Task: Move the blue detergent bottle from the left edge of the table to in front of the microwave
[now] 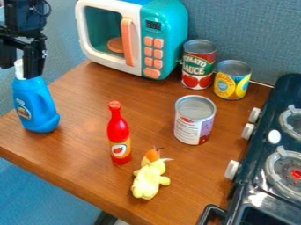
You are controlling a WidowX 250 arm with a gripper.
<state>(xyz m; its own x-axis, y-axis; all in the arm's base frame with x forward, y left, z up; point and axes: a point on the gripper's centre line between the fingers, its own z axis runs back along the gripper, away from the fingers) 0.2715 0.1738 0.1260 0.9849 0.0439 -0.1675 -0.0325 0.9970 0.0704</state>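
The black gripper (21,57) hangs at the upper left, right at the white cap (19,69) of a blue bottle (36,105). Part of the cap is hidden behind it; whether it grips the cap is unclear. The bottle is near the counter's left edge, its top leaning left in the view. Toward the front middle stands a red bottle (119,134) with a round label, and a pale yellow plush toy (149,178) with an orange top lies to its right. An opened-looking can (194,121) with a white and purple label stands right of the red bottle.
A teal and white toy microwave (164,26) stands at the back. Beside it are a tomato can (198,66) and a yellow-labelled can (232,81). A dark toy stove (253,178) with pale knobs borders the wooden counter (76,151) on the right.
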